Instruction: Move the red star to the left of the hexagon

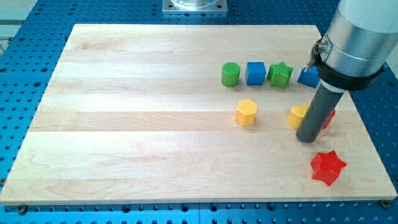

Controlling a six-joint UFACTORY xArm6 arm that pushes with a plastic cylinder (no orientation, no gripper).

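The red star (328, 167) lies near the board's lower right corner. The yellow hexagon (246, 112) sits right of the board's middle. My tip (307, 138) rests on the board between them, up and to the left of the red star and well to the right of the hexagon. The rod covers part of a second yellow block (296, 116) and a red block (328, 119) behind it; their shapes are not clear.
A row along the upper right holds a green cylinder (231, 74), a blue cube (255, 73), a green star (280, 75) and a blue block (308, 77) partly hidden by the arm. The wooden board (124, 124) lies on a blue perforated table.
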